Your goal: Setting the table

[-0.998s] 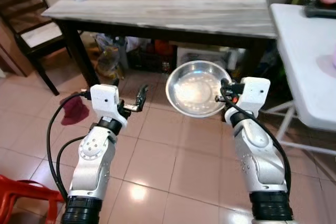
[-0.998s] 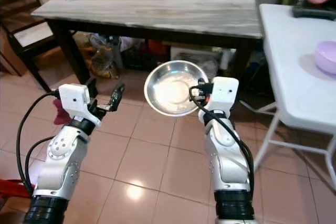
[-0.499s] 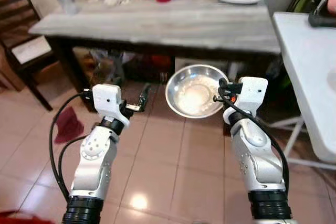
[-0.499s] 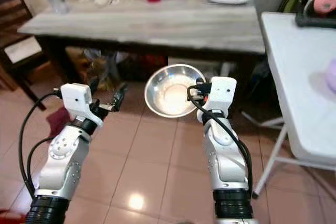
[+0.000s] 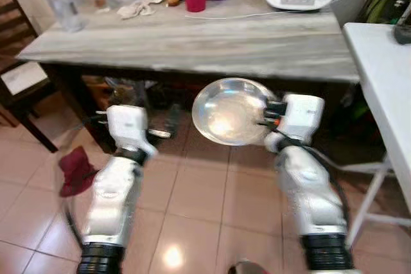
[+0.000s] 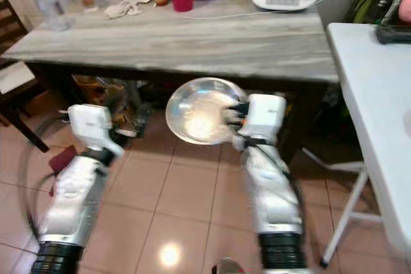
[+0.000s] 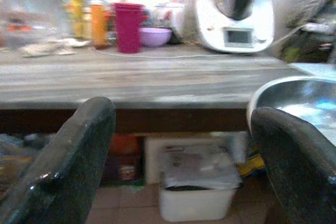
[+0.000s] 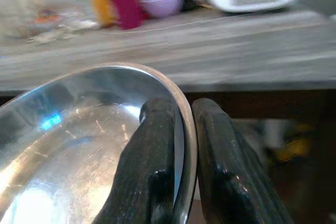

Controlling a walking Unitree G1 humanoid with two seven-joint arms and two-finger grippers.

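Left eye view: one steel bowl (image 5: 230, 111) at centre, its rim pinched at 3 o'clock by the right gripper (image 8: 181, 129). Left gripper (image 7: 184, 145) at 9 o'clock, fingers spread, empty. One grey table (image 5: 212, 46) at 12 o'clock.

The robot has two silver arms with black cuffs at the base. Behind the fingers (image 7: 73, 166) each wrist carries a white boxy housing. The fingers are long, glossy black and rounded. Near the right fingers (image 8: 157, 166) sit small black parts.
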